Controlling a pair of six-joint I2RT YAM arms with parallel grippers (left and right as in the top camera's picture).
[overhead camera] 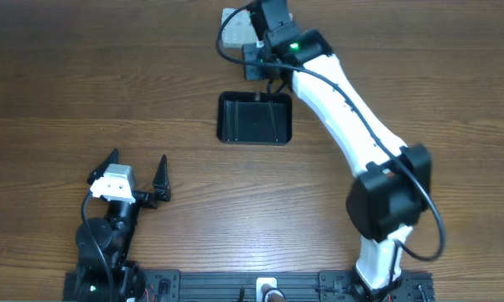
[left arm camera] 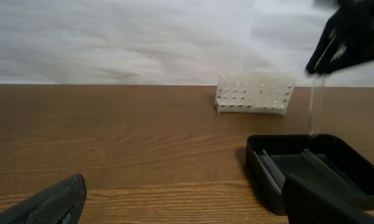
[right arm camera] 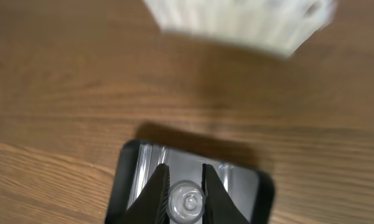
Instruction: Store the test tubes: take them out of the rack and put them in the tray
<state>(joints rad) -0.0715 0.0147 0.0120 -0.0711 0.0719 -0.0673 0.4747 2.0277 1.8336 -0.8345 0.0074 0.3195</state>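
Observation:
My right gripper (right arm camera: 186, 186) is shut on a clear test tube (right arm camera: 187, 202), held upright over the far end of the black tray (right arm camera: 126, 169). In the left wrist view the same test tube (left arm camera: 316, 106) hangs from the right gripper (left arm camera: 327, 62) above the tray (left arm camera: 261, 165), which holds two or more clear tubes lying flat. The white rack (left arm camera: 255, 93) stands beyond the tray; the rack (overhead camera: 235, 32) is at the table's far side in the top view, above the tray (overhead camera: 256, 119). My left gripper (overhead camera: 137, 176) stands open near the front left, with nothing between its fingers.
The wooden table has bare room all around the tray and rack. A white wall or sheet (left arm camera: 143, 37) rises behind the table's far edge.

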